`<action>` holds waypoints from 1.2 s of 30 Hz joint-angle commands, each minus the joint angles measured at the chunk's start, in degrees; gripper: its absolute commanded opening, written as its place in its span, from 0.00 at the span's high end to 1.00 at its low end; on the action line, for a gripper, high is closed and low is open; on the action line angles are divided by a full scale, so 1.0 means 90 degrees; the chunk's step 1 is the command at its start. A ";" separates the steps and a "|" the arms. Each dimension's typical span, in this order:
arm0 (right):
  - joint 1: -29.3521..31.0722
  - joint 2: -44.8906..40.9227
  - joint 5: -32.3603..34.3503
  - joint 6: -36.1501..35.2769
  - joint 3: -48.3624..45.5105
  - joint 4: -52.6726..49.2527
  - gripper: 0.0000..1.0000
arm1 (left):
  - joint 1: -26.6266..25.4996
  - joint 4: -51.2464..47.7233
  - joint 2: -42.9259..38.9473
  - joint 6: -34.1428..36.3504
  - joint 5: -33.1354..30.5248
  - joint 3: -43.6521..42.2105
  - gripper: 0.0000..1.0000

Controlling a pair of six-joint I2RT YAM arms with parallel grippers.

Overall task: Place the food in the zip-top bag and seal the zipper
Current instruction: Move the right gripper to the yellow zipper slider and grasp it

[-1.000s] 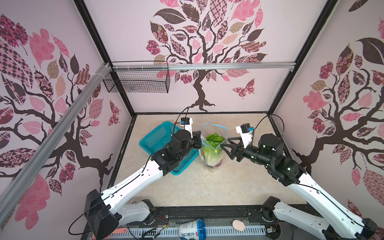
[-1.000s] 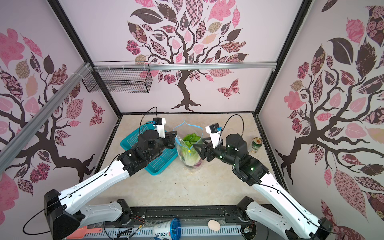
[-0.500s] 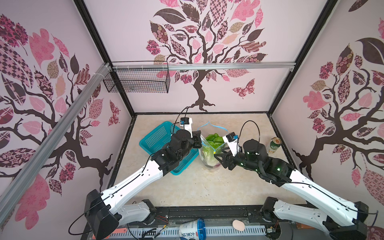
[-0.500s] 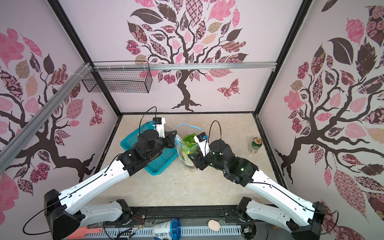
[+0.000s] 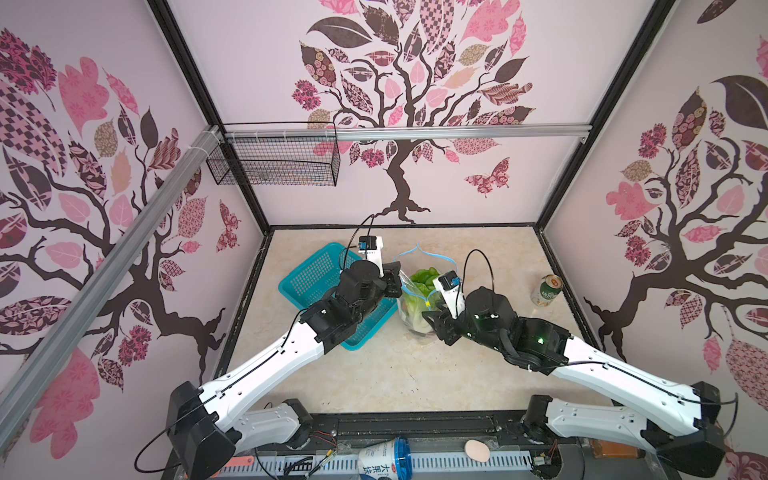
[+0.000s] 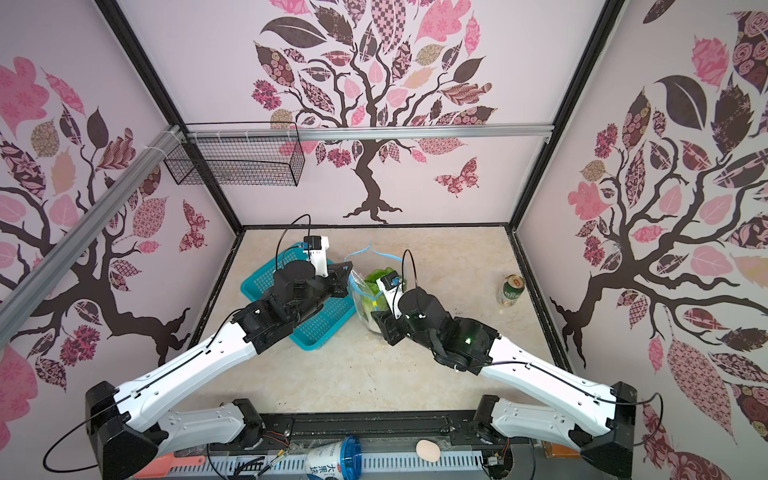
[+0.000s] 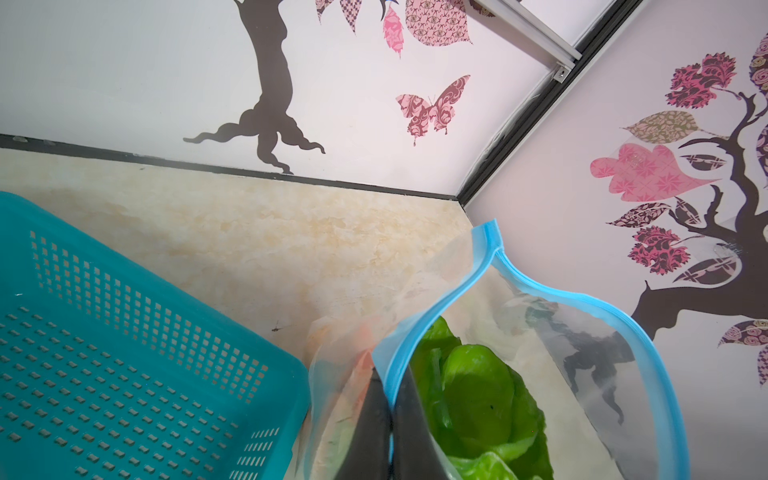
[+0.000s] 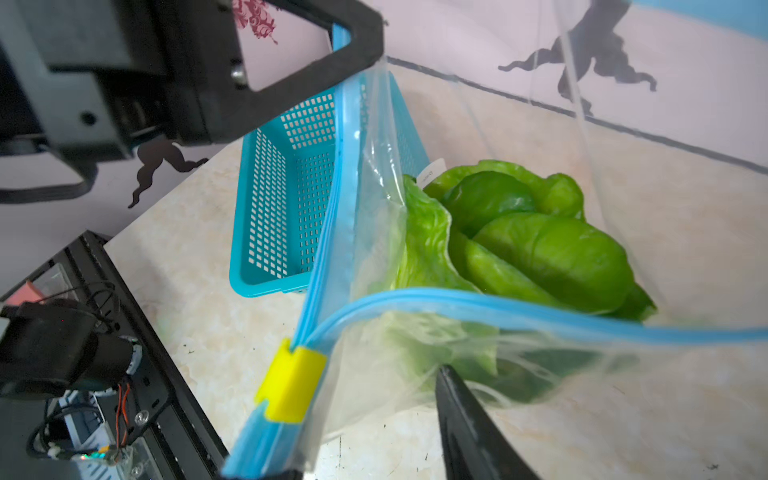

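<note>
The zip-top bag (image 5: 415,320) (image 6: 365,311) stands upright at mid table with its mouth wide. Green lettuce (image 5: 424,277) (image 7: 478,386) (image 8: 540,249) fills it; other food is hidden. My left gripper (image 5: 397,279) (image 6: 347,276) (image 7: 390,411) is shut on the left rim of the light-blue zipper (image 7: 436,307) (image 8: 498,305). My right gripper (image 5: 430,318) (image 6: 380,322) (image 8: 357,424) is at the bag's near end, jaws apart. The yellow slider (image 8: 291,384) lies just ahead of one jaw. The other finger (image 8: 469,428) presses the bag's wall.
A teal perforated basket (image 5: 316,282) (image 7: 124,374) lies directly left of the bag, under the left arm. A green drink can (image 5: 549,291) stands at the right wall. A wire basket (image 5: 274,162) hangs on the back rail. An egg-shaped object (image 5: 477,451) lies on the front rail.
The right arm has swung from the bag's right side round to its near end and come lower, its jaws narrowing. The left gripper keeps hold of the rim.
</note>
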 commanded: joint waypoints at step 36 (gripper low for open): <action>-0.1340 -0.1188 -0.2155 -0.2302 -0.1140 0.1889 1.00 | 0.0656 0.0770 -0.0202 0.3791 0.4112 0.0424 0.08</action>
